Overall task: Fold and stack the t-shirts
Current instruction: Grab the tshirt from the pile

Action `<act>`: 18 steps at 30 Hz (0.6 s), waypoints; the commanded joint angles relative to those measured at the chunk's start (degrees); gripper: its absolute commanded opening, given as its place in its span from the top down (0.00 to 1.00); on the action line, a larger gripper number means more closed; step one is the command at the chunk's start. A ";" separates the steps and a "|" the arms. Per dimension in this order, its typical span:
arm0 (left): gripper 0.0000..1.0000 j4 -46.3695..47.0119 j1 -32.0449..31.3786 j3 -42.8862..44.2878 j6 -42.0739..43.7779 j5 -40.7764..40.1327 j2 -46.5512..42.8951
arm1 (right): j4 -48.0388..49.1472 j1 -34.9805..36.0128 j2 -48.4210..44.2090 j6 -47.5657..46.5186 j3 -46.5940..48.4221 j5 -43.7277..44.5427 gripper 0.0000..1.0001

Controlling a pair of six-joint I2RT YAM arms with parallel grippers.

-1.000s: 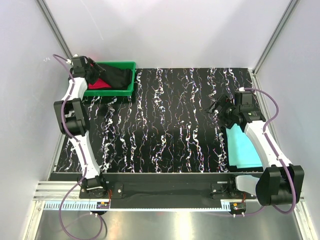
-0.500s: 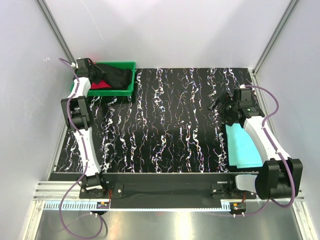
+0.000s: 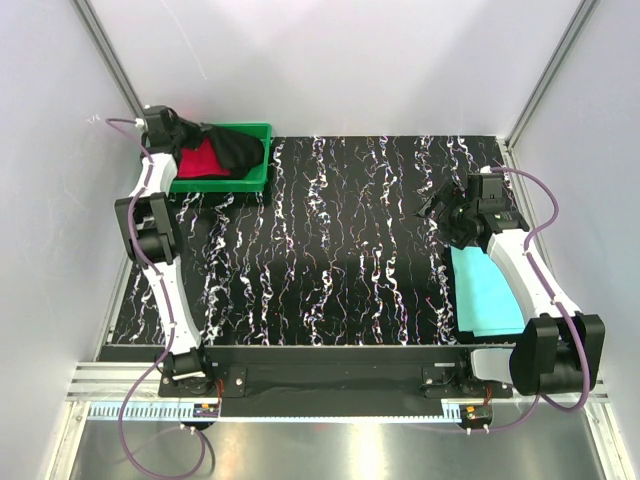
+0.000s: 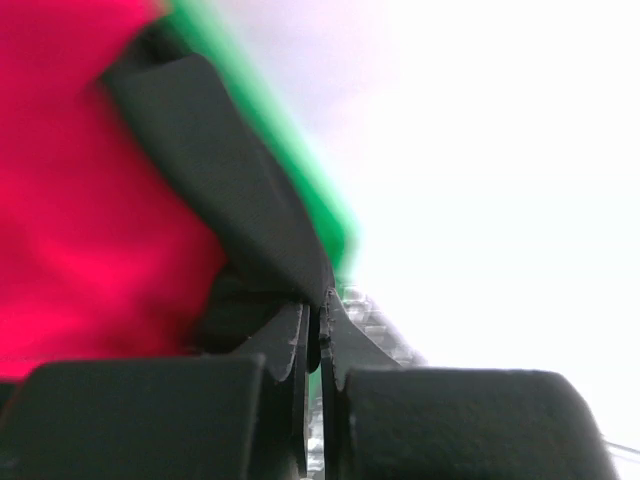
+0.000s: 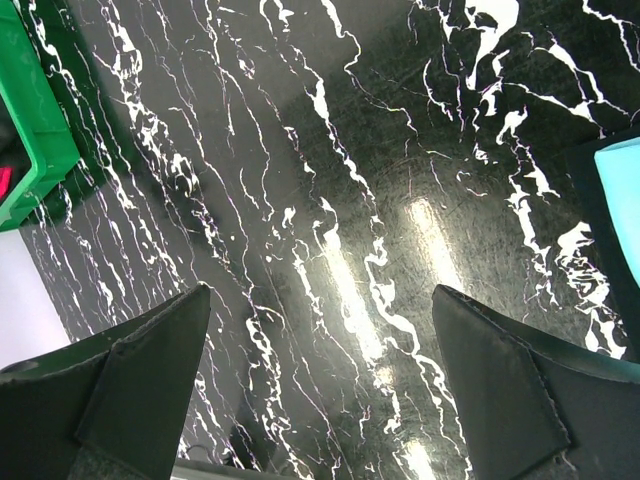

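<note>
Since the left gripper (image 3: 180,135) sits at the far left end of the green tray (image 3: 258,183), the overhead view shows the black t-shirt (image 3: 238,150) trailing to its right over the red t-shirt (image 3: 203,162). The turquoise t-shirt (image 3: 490,290) lies flat on the near side of the right gripper (image 3: 445,212).

From the left wrist, the jaws are pressed together on a fold of the black t-shirt (image 4: 235,200), with red cloth to their left. A slow, straight lift would likely leave the red one behind.

From the right wrist, the fingers (image 5: 150,370) stand wide apart over the marbled tabletop (image 5: 330,150), holding nothing.
</note>
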 commanded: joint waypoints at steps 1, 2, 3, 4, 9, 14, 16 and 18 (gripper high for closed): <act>1.00 15.22 -0.58 2.60 -9.52 7.16 -6.77 | 0.25 0.27 -0.26 0.13 1.64 -0.78 0.00; 1.00 15.58 -0.76 4.78 -9.45 8.14 -6.50 | 0.16 0.27 -0.43 0.04 1.29 -1.57 0.01; 1.00 15.06 -1.37 9.07 -9.18 9.02 -6.33 | 0.25 0.18 -0.87 -0.13 1.11 -2.10 0.00; 1.00 14.71 -1.72 11.20 -9.18 10.85 -6.24 | 0.25 0.18 -1.22 -0.13 0.76 -2.63 0.00; 1.00 15.50 -4.18 13.78 -9.63 15.61 -11.06 | 0.16 0.27 -4.03 -0.31 -1.26 -5.79 0.00; 1.00 13.92 -8.05 3.61 -7.51 20.80 -22.48 | 0.07 0.18 -6.23 -0.40 -2.49 -8.69 0.00; 1.00 12.69 -10.77 -1.58 -7.51 20.98 -29.16 | 0.07 0.36 -6.67 -0.66 -2.75 -9.66 0.00; 0.99 10.06 -14.36 -8.44 -5.50 20.72 -33.55 | 0.07 0.53 -6.94 -0.23 -3.28 -11.42 0.00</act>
